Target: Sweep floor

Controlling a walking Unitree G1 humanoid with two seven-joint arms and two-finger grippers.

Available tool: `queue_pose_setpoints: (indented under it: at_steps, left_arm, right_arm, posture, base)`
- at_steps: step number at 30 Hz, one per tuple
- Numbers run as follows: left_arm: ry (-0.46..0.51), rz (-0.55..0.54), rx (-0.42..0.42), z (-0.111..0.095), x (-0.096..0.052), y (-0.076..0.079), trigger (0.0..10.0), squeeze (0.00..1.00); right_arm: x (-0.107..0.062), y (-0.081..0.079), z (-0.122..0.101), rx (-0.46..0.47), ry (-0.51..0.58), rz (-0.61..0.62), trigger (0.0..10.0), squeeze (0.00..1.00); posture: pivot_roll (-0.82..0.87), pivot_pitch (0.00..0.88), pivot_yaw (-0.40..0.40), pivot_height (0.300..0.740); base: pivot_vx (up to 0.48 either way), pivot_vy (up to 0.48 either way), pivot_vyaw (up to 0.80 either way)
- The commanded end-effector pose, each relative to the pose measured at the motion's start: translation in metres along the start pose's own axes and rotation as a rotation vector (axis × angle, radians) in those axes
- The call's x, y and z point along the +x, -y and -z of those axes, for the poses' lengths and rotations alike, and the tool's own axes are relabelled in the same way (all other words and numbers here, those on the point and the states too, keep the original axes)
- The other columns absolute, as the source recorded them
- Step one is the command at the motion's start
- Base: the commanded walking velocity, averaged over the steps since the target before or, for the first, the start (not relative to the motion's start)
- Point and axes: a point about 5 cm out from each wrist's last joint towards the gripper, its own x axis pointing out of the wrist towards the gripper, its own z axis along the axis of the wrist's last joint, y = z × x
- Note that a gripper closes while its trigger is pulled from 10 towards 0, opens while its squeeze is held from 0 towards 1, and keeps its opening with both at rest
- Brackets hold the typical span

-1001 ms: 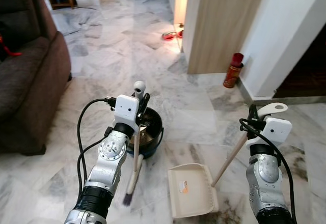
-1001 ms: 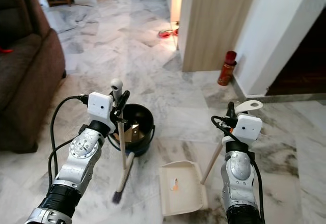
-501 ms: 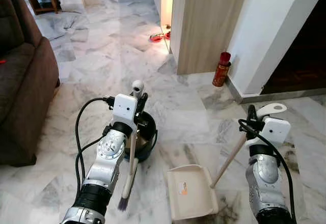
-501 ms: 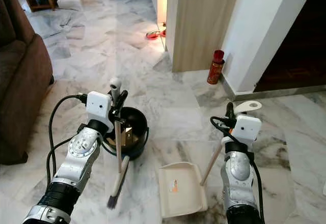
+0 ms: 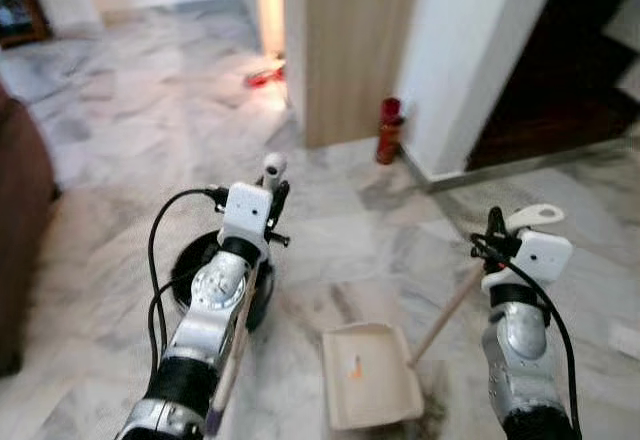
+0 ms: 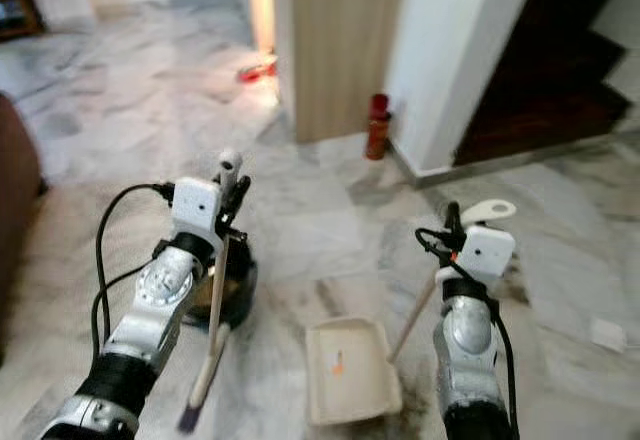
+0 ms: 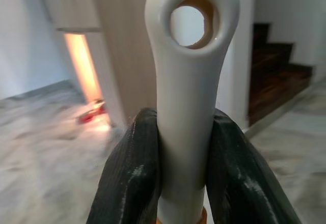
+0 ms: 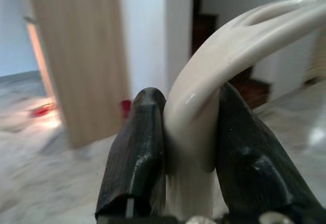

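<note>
On the marble floor, down low between the two arms, a cream dustpan lying flat, with a small orange scrap inside. Left gripper squeezed tight on the white top of the broom, bristles near the floor beside the black bucket. Right gripper pinched on the curved dustpan handle. Views blurry. Best now to keep both grips tight, carry the broom and dustpan on, turning right, and only then brush with short, soft strokes toward the pan
</note>
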Motion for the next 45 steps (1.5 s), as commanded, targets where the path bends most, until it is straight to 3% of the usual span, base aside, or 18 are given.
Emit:
queue_pose_setpoints:
  at_steps: [1, 22, 41, 45]
  left_arm:
    - [0.03, 0.001, -0.009, -0.0057, 0.0029, 0.0006, 10.0, 0.0]
    - [0.042, 0.002, -0.014, -0.0084, 0.0077, 0.0008, 10.0, 0.0]
    - [0.044, 0.001, -0.072, -0.0086, 0.0098, -0.0017, 10.0, 0.0]
    - [0.046, 0.001, -0.082, -0.0091, 0.0105, -0.0011, 10.0, 0.0]
  right_arm:
    - [0.0027, 0.0002, -0.0055, -0.001, 0.029, -0.004, 10.0, 0.0]
    - [0.0047, 0.003, -0.0093, -0.005, 0.045, 0.003, 10.0, 0.0]
    - [0.0032, 0.0022, -0.0091, -0.003, 0.051, 0.009, 10.0, 0.0]
    - [0.006, 0.0029, -0.0122, -0.005, 0.063, 0.011, 10.0, 0.0]
  posture:
    - [0.1, 0.03, -0.026, 0.74]
    - [0.08, 0.05, -0.02, 0.74]
    - [0.08, 0.015, -0.006, 0.74]
    - [0.08, 0.019, -0.007, 0.74]
  base:
    - [0.0, 0.0, -0.8]
    - [0.0, 0.0, -0.8]
    - [0.0, 0.0, -0.8]
    - [0.0, 0.0, 0.0]
